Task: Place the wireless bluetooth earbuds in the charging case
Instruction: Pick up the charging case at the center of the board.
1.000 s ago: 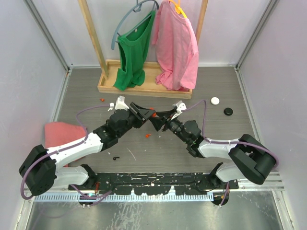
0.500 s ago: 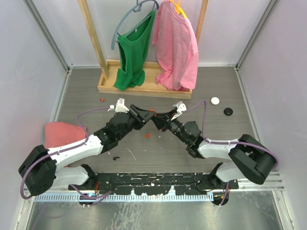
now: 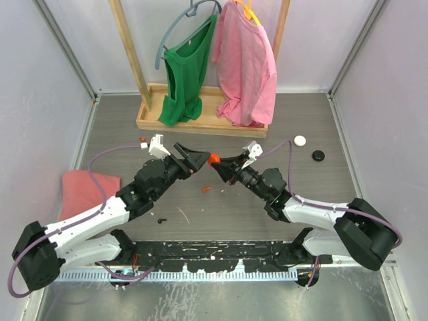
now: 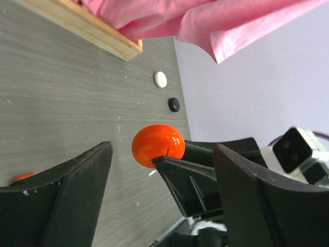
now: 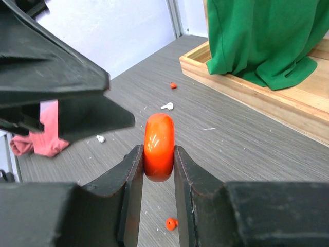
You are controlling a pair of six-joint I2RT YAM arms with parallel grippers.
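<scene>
My right gripper (image 3: 216, 163) is shut on a round glossy orange charging case (image 3: 214, 158), held on edge above the table; the right wrist view shows the case (image 5: 158, 146) pinched between both fingers. My left gripper (image 3: 196, 160) is open and faces the case, its tips just left of it. In the left wrist view the case (image 4: 158, 145) sits between my spread left fingers (image 4: 67, 190). A tiny orange earbud (image 3: 206, 189) lies on the table below the grippers, also in the right wrist view (image 5: 170, 223). Another orange earbud (image 3: 142, 138) and a black one (image 3: 162, 220) lie further left. White earbuds (image 5: 167, 106) lie beyond.
A wooden rack base (image 3: 200, 124) with a green top (image 3: 184, 80) and a pink top (image 3: 247, 67) on hangers stands at the back. A pink cloth (image 3: 83, 190) lies at the left. A white puck (image 3: 299, 140) and a black puck (image 3: 318, 156) lie at the right.
The left arm has stretched out and its gripper has drawn slightly back to the left. The orange case now shows in the gap between the two grippers, still in the right fingers.
</scene>
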